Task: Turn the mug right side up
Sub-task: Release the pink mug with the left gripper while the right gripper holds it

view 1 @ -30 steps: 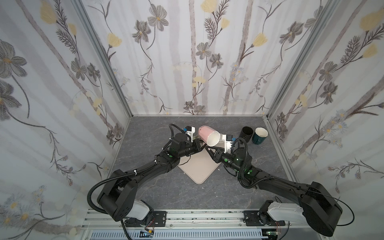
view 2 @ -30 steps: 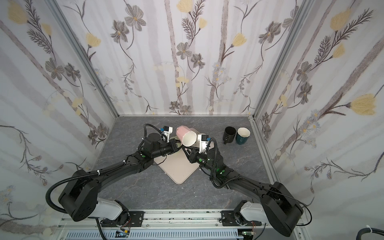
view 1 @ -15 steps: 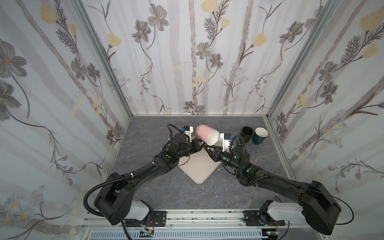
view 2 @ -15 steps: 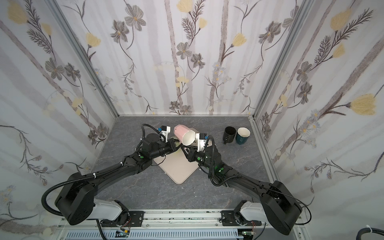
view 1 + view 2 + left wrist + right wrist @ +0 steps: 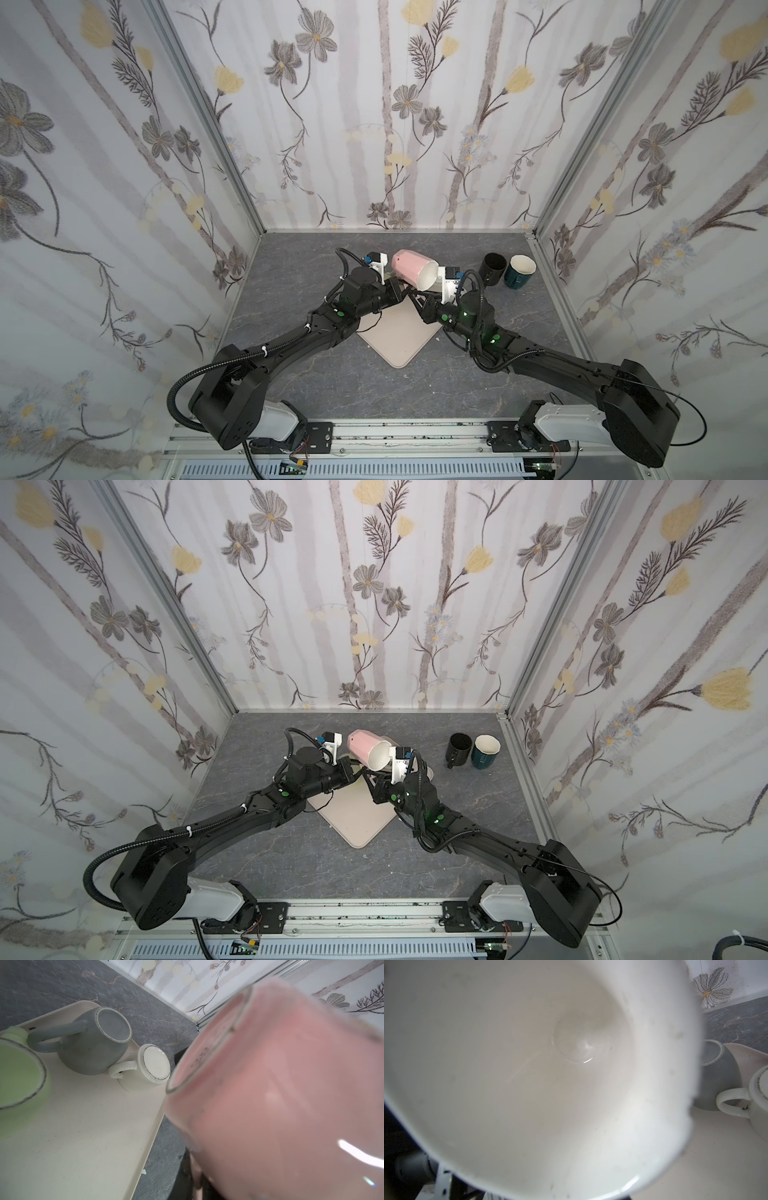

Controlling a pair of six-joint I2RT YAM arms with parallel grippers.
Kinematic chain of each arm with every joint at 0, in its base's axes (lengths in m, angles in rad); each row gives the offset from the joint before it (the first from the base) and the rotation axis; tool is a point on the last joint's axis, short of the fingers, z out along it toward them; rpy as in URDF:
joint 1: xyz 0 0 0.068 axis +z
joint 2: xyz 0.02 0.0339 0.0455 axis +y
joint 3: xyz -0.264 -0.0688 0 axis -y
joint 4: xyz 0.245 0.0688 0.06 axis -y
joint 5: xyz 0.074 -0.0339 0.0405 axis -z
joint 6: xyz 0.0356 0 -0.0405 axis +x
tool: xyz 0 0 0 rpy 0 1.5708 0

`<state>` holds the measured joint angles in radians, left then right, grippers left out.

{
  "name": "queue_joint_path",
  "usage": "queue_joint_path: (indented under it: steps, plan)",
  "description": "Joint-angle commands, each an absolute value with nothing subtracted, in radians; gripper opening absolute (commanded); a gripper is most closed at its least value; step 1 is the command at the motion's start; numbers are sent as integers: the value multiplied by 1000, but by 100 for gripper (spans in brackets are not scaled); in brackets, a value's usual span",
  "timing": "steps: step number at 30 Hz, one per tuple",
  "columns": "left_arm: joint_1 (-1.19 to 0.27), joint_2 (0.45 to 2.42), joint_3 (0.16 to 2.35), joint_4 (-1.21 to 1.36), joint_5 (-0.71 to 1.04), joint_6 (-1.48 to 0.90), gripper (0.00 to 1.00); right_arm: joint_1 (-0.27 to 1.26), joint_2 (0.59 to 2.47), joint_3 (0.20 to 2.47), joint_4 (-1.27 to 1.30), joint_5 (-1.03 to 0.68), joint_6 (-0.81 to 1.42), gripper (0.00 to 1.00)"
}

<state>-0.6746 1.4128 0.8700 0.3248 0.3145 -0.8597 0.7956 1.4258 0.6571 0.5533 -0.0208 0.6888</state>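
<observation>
In both top views the pink mug (image 5: 413, 270) hangs in the air above the 12 o'clock corner of the beige tray (image 5: 399, 338). It lies almost sideways, its white mouth facing about 4 o'clock. The left gripper (image 5: 399, 290) sits at the mug's 7 o'clock, closed tight. I judge it to be pinching the handle, though only part of the handle shows. The right gripper (image 5: 417, 296) waits at 5 o'clock, just under the rim, and I cannot tell whether its jaws stand wide or narrow. A black mug (image 5: 492, 268) and a teal mug (image 5: 517, 272) stand upright at 3 o'clock, well apart from it. The left wrist view adds what the arms hide from above: a grey mug (image 5: 91, 1047) and a white mug (image 5: 149, 1068) bottom-up on the tray, and a green mug (image 5: 18, 1076) beside them. Only the right wrist view looks straight into the pink mug's empty white inside. To do the turn well, roll the mouth upward slowly, steady the rim with the right gripper, and set the mug down clear of the inverted ones.
</observation>
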Motion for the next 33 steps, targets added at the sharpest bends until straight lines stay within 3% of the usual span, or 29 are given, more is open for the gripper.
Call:
queue_joint_path:
  steps: [1,26,30,33]
  plan:
    - [-694,1418,876,253,439,-784,0,805,1419,687,658,152,657,25]
    - [-702,1468,880,279,469,-840,0,869,1413,619,842,292,541,24]
    - [-707,1486,880,287,471,-848,0,877,1430,624,848,305,520,10]
    - [-709,1503,879,301,480,-859,0,878,1440,629,851,308,520,7]
